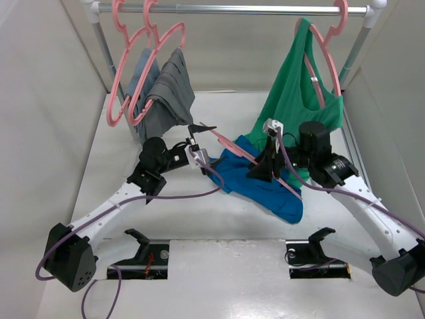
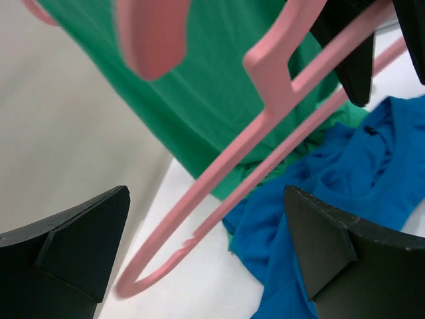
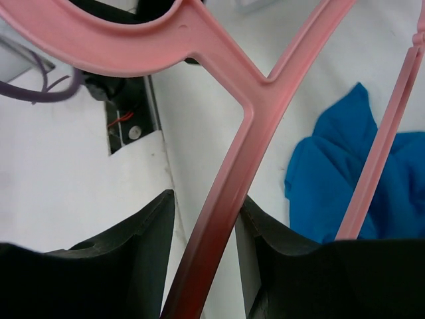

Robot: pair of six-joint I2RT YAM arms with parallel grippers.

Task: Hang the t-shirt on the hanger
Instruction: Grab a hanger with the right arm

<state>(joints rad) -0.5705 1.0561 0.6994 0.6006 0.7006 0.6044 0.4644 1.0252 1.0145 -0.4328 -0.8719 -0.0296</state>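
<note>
The bright blue t-shirt (image 1: 262,185) lies crumpled on the white table, right of centre. The pink hanger (image 1: 234,149) is held tilted above it, running from upper left to lower right. My right gripper (image 1: 259,171) is shut on one hanger arm; in the right wrist view the arm (image 3: 222,226) runs between its fingers (image 3: 282,256), with the t-shirt (image 3: 332,186) beyond. My left gripper (image 1: 201,141) is open at the hanger's left end. In the left wrist view the rounded hanger end (image 2: 136,282) sits between the wide-apart jaws without touching them, beside the t-shirt (image 2: 332,199).
A rail (image 1: 232,9) crosses the back. Two pink hangers with grey garments (image 1: 163,90) hang at its left. A green top (image 1: 295,100) on a pink hanger hangs at its right, just behind my right arm. White walls enclose the sides.
</note>
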